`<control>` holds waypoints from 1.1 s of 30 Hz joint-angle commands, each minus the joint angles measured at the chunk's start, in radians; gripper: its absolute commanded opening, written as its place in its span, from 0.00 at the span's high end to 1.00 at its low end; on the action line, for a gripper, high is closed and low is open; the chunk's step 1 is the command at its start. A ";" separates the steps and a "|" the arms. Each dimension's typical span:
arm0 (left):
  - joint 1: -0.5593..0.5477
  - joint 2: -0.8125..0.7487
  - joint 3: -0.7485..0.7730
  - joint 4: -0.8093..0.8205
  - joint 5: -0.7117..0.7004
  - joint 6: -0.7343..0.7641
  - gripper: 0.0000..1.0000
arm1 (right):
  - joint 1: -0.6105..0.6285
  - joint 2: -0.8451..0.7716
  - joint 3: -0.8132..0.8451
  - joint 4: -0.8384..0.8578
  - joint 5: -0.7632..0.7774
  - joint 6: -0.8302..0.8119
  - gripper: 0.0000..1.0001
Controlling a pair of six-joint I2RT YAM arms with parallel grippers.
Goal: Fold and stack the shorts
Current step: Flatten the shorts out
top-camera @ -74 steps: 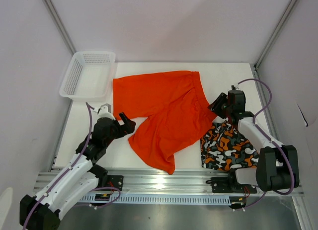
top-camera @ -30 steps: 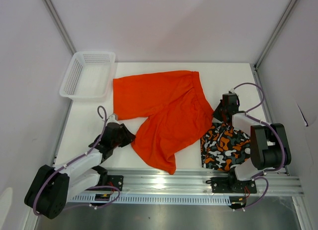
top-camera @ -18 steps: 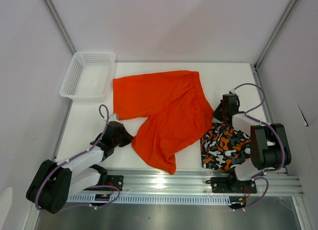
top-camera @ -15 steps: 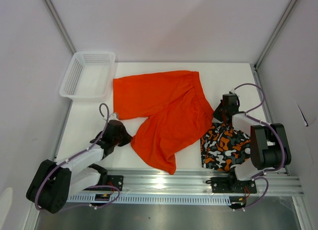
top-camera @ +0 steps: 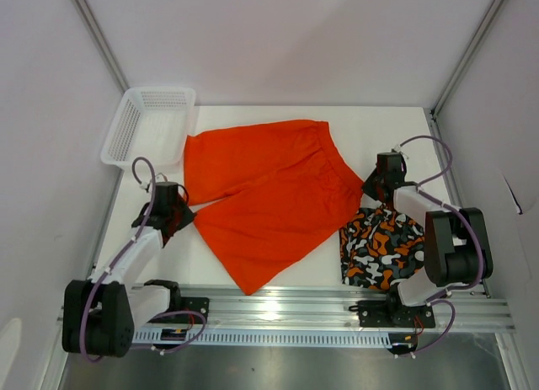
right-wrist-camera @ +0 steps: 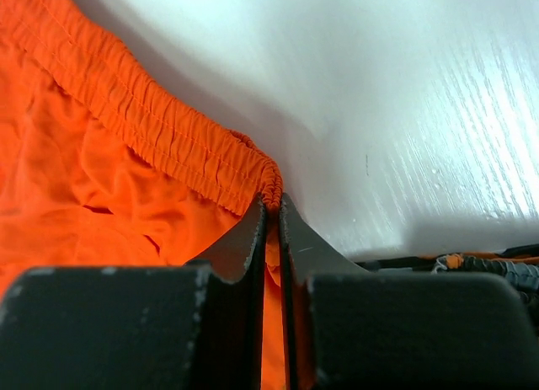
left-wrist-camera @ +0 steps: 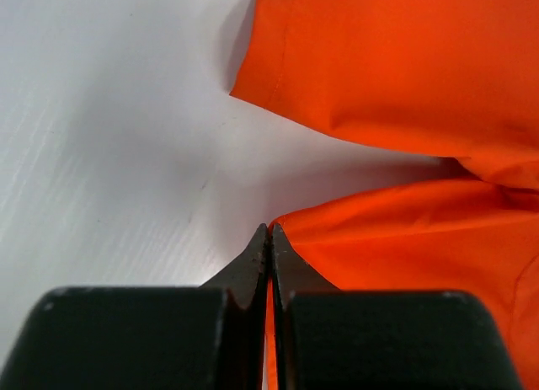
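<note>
Progress is partial, as far as can be judged: the orange shorts [top-camera: 261, 196] lie opened out flat across the middle of the table [top-camera: 379, 129] with no fold in them yet. The camo shorts [top-camera: 383, 248] lie folded in a neat bundle at the near right, close beside the orange pair's right edge. Nothing is stacked; only the orange pair is left to fold, and then one goes on the other

The left gripper [left-wrist-camera: 269, 232] is pressed shut on a corner of the near leg's hem [left-wrist-camera: 295, 224], at the left side of the orange shorts, the cloth caught right at the tips of its fingers [left-wrist-camera: 251, 272]. The right gripper [right-wrist-camera: 271, 206] pinches the end of the elastic waistband [right-wrist-camera: 168, 137] at the shorts' right side, the gathered edge bunched between its tips. The orange pair is thus held at two opposite ends, which looks like a set-up for the first fold
</note>
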 commanded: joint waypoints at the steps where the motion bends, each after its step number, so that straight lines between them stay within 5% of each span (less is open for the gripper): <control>1: 0.039 0.070 0.065 -0.004 0.009 0.053 1.00 | 0.005 0.017 0.049 -0.001 0.051 0.015 1.00; 4: 0.066 0.108 0.078 0.014 0.018 0.069 0.96 | 0.014 0.029 0.047 0.007 0.047 0.015 1.00; 5: 0.070 0.111 0.084 0.019 0.027 0.091 0.70 | 0.021 0.031 0.045 0.008 0.050 0.015 1.00; 8: 0.068 0.095 0.064 0.019 0.062 0.094 0.25 | 0.023 0.036 0.030 0.025 0.038 0.011 1.00; 11: 0.056 0.029 0.032 0.018 0.069 0.089 0.10 | 0.021 0.042 0.016 0.050 0.022 0.011 1.00; 15: 0.018 -0.068 0.012 -0.007 0.092 0.070 0.07 | 0.020 0.059 0.018 0.051 -0.004 0.006 0.89; 21: -0.232 -0.192 0.039 -0.096 0.006 -0.004 0.07 | 0.005 0.056 -0.005 0.089 -0.050 0.009 0.65; 26: -0.496 -0.232 0.041 -0.157 -0.095 -0.093 0.07 | -0.015 0.074 -0.022 0.114 -0.084 0.015 0.61; 33: -0.873 -0.067 0.169 -0.282 -0.273 -0.121 0.09 | -0.017 0.092 -0.013 0.117 -0.113 0.017 0.55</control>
